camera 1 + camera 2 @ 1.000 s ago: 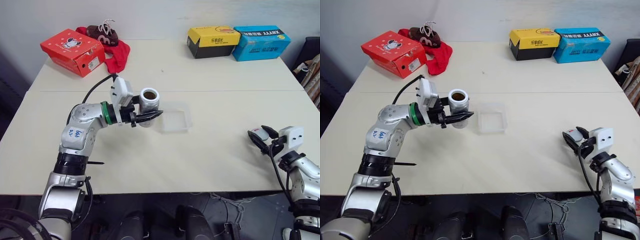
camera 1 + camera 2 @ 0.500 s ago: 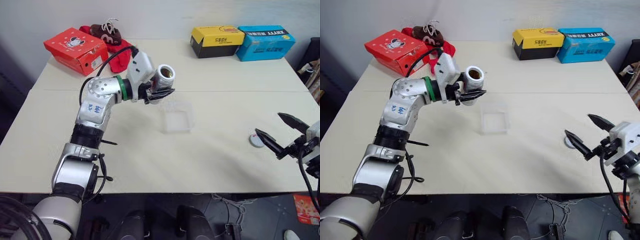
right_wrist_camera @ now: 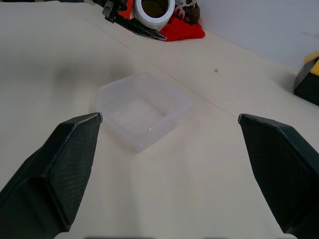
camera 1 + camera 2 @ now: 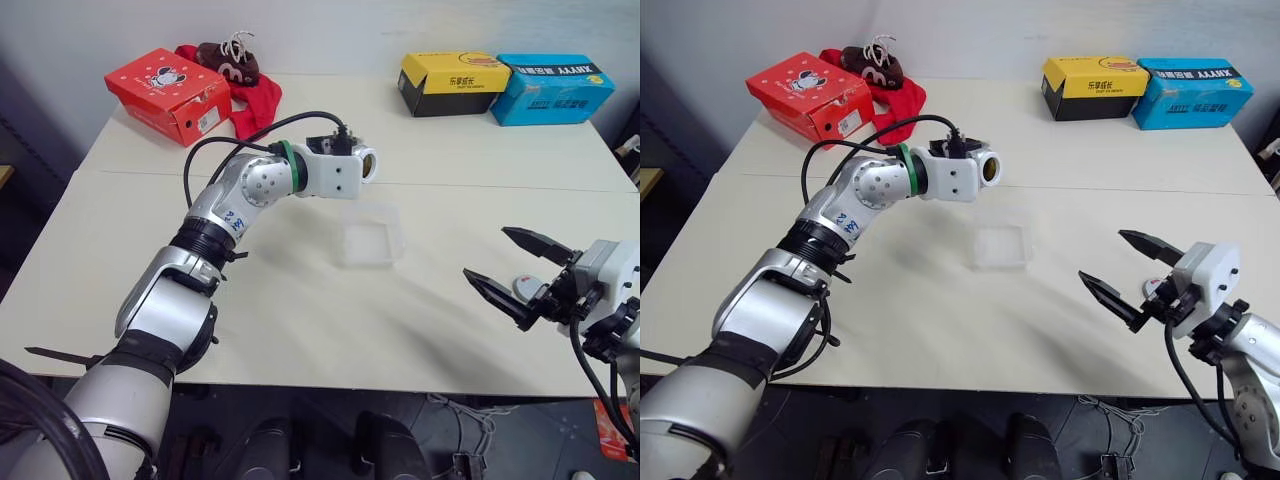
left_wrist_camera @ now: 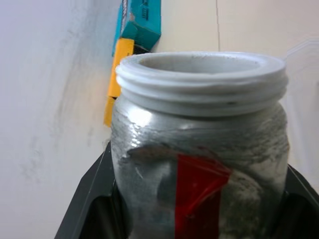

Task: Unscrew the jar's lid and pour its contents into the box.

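My left gripper (image 5: pixel 199 209) is shut on the jar (image 5: pixel 199 144), which has no lid on and lies tipped on its side. Its open mouth (image 4: pixel 990 168) faces right, just beyond the far left corner of the clear box (image 4: pixel 372 250). The inside of the mouth looks brownish. The box rests on the table and looks bare inside (image 3: pixel 142 112). My right gripper (image 4: pixel 487 252) hangs open above the table's right front part, holding nothing. The grey lid (image 4: pixel 527 287) lies on the table just behind its fingers.
At the back left stand a red shoebox (image 4: pixel 170 92) and a red cloth with a brown shoe (image 4: pixel 240 65). A yellow box (image 4: pixel 452 82) and a blue box (image 4: pixel 552 87) stand at the back right. A seam (image 4: pixel 480 190) crosses the table.
My left arm carried the jar right and away from me and rolled it from upright onto its side. My right gripper opened, left the lid on the table and rose toward the middle.
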Controlling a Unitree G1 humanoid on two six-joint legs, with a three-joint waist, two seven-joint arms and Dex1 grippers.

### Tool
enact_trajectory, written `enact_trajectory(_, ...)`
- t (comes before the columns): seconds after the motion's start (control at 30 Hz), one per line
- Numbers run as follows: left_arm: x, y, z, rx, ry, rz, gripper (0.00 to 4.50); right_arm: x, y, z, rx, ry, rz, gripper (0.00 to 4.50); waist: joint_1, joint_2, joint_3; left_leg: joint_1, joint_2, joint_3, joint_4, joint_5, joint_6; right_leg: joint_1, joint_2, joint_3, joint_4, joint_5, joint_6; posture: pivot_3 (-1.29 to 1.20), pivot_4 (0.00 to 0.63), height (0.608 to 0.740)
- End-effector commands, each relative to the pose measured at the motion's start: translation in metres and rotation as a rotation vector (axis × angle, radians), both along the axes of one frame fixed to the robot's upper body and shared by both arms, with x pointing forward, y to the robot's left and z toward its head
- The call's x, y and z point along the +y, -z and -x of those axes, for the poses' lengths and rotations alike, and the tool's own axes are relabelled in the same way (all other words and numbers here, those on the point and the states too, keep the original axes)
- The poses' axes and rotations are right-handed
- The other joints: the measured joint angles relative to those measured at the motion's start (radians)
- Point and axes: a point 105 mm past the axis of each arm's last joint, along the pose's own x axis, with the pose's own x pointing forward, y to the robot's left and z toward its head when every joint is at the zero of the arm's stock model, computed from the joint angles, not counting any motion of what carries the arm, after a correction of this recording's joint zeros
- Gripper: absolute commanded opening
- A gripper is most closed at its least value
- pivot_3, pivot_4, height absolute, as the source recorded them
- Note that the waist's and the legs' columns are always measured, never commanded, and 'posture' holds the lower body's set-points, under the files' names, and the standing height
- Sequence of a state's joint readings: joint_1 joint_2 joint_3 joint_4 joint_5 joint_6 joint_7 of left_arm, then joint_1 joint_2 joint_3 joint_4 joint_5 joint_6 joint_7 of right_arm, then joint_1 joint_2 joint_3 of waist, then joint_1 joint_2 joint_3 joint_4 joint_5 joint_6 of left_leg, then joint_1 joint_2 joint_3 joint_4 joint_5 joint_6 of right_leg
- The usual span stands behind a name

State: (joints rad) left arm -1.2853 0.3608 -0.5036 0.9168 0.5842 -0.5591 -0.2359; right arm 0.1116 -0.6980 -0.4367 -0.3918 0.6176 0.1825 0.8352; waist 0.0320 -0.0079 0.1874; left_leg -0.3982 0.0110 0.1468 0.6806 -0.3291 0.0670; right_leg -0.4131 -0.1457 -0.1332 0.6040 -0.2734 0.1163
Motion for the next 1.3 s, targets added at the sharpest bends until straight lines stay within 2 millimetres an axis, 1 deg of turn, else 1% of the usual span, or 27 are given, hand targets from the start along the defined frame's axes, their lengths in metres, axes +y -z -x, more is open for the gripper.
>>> enact_trajectory(0.03,-0.012,-0.021,0.001,-0.257,0.036,-0.067,2.40,0.003,-0.008,0.004,-0.045,0.011,-0.002,4.49,-0.001,0.000,0.000,-0.001,-0.001,0.000,0.001,0.000,0.001,0.000,0.003,-0.001,-0.001,0.000,0.001,0.00,0.150,0.740)
enact_trajectory(0.2,-0.029,-0.017,0.004,-0.555,0.106,-0.210,2.40,0.005,-0.003,0.006,-0.036,0.031,-0.025,4.49,0.002,0.000,0.000,-0.005,-0.003,0.000,0.002,-0.001,0.006,0.000,0.003,-0.001,-0.006,0.003,0.006,0.00,0.150,0.740)
enact_trajectory(0.27,-0.034,-0.018,0.008,-0.709,0.150,-0.262,2.40,0.005,-0.002,0.007,-0.033,0.037,-0.028,4.49,0.003,0.000,0.000,-0.006,-0.003,0.000,0.002,-0.001,0.007,0.000,0.002,0.000,-0.008,0.004,0.007,0.00,0.150,0.740)
enact_trajectory(0.43,-0.043,-0.012,0.013,-1.004,0.243,-0.378,2.40,0.006,-0.001,0.007,-0.029,0.050,-0.039,4.49,0.003,0.000,0.000,-0.007,-0.004,0.000,0.002,-0.002,0.009,0.000,0.001,0.000,-0.009,0.005,0.008,0.00,0.150,0.740)
enact_trajectory(0.6,-0.043,-0.010,0.013,-1.143,0.249,-0.417,2.40,0.007,0.002,0.009,-0.024,0.059,-0.056,4.49,0.004,0.000,0.000,-0.007,-0.004,0.000,0.002,-0.002,0.009,0.000,0.001,-0.001,-0.009,0.005,0.009,0.00,0.150,0.740)
enact_trajectory(0.73,-0.045,-0.017,0.014,-1.204,0.224,-0.403,2.40,0.007,0.003,0.010,-0.023,0.065,-0.069,4.49,0.005,-0.001,0.000,-0.007,-0.004,0.000,0.002,-0.002,0.010,0.000,0.000,-0.001,-0.008,0.005,0.009,0.00,0.150,0.740)
enact_trajectory(0.77,-0.046,-0.021,0.017,-1.266,0.226,-0.387,2.40,0.007,0.004,0.010,-0.023,0.067,-0.073,4.49,0.005,-0.001,0.000,-0.007,-0.004,-0.001,0.002,-0.002,0.010,0.000,0.000,-0.001,-0.008,0.005,0.009,0.00,0.150,0.740)
enact_trajectory(0.8,-0.047,-0.025,0.018,-1.287,0.223,-0.372,2.40,0.007,0.005,0.010,-0.023,0.067,-0.076,4.49,0.005,-0.001,0.000,-0.007,-0.005,-0.001,0.003,-0.002,0.010,0.000,0.000,-0.001,-0.008,0.005,0.009,0.00,0.150,0.740)
enact_trajectory(0.93,-0.048,-0.027,0.018,-1.268,0.231,-0.384,2.40,0.008,0.006,0.009,-0.021,0.068,-0.082,4.49,0.005,-0.001,0.000,-0.007,-0.005,-0.001,0.003,-0.002,0.010,0.000,0.000,-0.001,-0.007,0.005,0.009,0.00,0.150,0.740)
enact_trajectory(1.1,-0.040,-0.026,0.016,-1.148,0.238,-0.334,2.40,0.008,0.007,0.008,-0.019,0.066,-0.088,4.49,0.002,0.000,0.000,-0.007,-0.005,-0.001,0.004,-0.002,0.010,0.000,-0.002,0.000,-0.006,0.005,0.009,0.00,0.150,0.740)
enact_trajectory(1.17,-0.035,-0.021,0.015,-0.983,0.241,-0.265,2.40,0.008,0.008,0.008,-0.015,0.063,-0.090,4.49,-0.001,0.000,0.000,-0.007,-0.005,-0.001,0.004,-0.001,0.010,-0.001,-0.002,0.000,-0.006,0.005,0.009,0.00,0.150,0.740)
enact_trajectory(1.2,-0.032,-0.015,0.015,-0.808,0.243,-0.192,2.40,0.008,0.009,0.008,-0.012,0.061,-0.093,4.49,-0.004,0.000,0.000,-0.007,-0.005,-0.001,0.004,-0.001,0.009,-0.001,-0.004,0.000,-0.006,0.005,0.008,0.00,0.150,0.740)
enact_trajectory(1.23,-0.029,-0.014,0.019,-0.733,0.266,-0.148,2.40,0.008,0.010,0.008,-0.010,0.060,-0.095,4.49,-0.006,0.000,0.000,-0.007,-0.005,-0.001,0.004,-0.001,0.009,-0.001,-0.005,0.000,-0.006,0.005,0.008,0.00,0.150,0.740)
enact_trajectory(1.27,-0.024,-0.011,0.022,-0.560,0.276,-0.058,2.40,0.007,0.010,0.007,-0.008,0.059,-0.097,4.49,-0.007,0.000,0.000,-0.007,-0.004,-0.001,0.004,-0.001,0.009,-0.001,-0.006,0.000,-0.006,0.005,0.008,0.00,0.150,0.740)
enact_trajectory(1.3,-0.020,-0.011,0.027,-0.452,0.296,0.004,2.40,0.007,0.010,0.007,-0.007,0.058,-0.098,4.49,-0.009,0.000,0.000,-0.007,-0.004,-0.001,0.004,-0.001,0.009,-0.001,-0.006,0.000,-0.006,0.005,0.008,0.00,0.150,0.740)
